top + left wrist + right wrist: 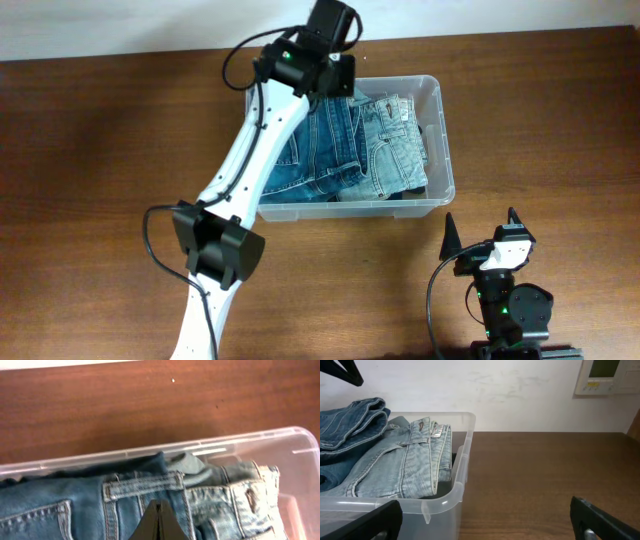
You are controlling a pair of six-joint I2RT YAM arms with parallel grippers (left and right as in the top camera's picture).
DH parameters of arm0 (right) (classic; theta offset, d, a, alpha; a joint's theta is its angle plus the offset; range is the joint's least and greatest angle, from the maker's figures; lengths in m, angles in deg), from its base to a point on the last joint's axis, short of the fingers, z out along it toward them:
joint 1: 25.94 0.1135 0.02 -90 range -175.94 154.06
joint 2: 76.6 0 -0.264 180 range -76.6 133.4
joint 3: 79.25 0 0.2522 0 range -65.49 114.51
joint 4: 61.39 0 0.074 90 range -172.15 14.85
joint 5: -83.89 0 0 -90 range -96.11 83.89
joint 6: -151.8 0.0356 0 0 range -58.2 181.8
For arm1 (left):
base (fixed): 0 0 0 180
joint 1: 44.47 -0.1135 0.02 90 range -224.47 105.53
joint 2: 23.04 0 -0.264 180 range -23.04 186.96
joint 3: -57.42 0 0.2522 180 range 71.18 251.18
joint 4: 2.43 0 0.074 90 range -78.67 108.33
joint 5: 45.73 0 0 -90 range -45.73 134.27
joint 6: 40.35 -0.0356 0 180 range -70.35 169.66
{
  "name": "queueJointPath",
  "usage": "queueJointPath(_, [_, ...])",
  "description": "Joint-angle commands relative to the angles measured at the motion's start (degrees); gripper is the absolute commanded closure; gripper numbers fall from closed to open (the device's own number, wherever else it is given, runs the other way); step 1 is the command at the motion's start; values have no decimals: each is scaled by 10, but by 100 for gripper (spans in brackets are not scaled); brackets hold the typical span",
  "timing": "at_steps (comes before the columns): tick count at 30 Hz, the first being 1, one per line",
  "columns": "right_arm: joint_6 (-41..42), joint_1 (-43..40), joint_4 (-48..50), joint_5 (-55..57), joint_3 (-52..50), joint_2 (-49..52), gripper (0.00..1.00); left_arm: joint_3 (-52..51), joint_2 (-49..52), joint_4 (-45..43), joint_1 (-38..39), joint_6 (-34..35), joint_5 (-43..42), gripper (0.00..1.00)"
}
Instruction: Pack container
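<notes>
The container [441, 120], a clear plastic bin, sits at the table's back centre, its rim also showing in both wrist views [260, 437] [463, 457]. Folded dark blue jeans [325, 150] [75, 505] fill its left side and lighter jeans [395, 140] [405, 465] its right. My left gripper [335, 88] hangs over the bin's far edge, near its middle; in its wrist view it [159, 506] is shut just above the dark jeans' waistband, with nothing between the tips. My right gripper [481, 222] [485, 520] stands open, low, in front of the bin's near right corner, holding nothing.
Brown wooden table [100, 150] stretches to the left and right of the bin. A white wall runs behind it, with a wall panel [607, 377] at the upper right. My left arm [240, 170] crosses the bin's left edge.
</notes>
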Motion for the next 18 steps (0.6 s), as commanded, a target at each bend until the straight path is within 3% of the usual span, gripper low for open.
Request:
queueJointPath(1, [-2, -4, -3, 1, -3, -5, 2, -42, -11, -19, 2, -7, 8, 99])
queueJointPath(12, [-2, -4, -3, 1, -3, -5, 2, -219, -11, -104, 3, -7, 6, 98])
queueJointPath(18, [-2, -4, -3, 1, -3, -5, 2, -218, -24, -102, 3, -7, 6, 98])
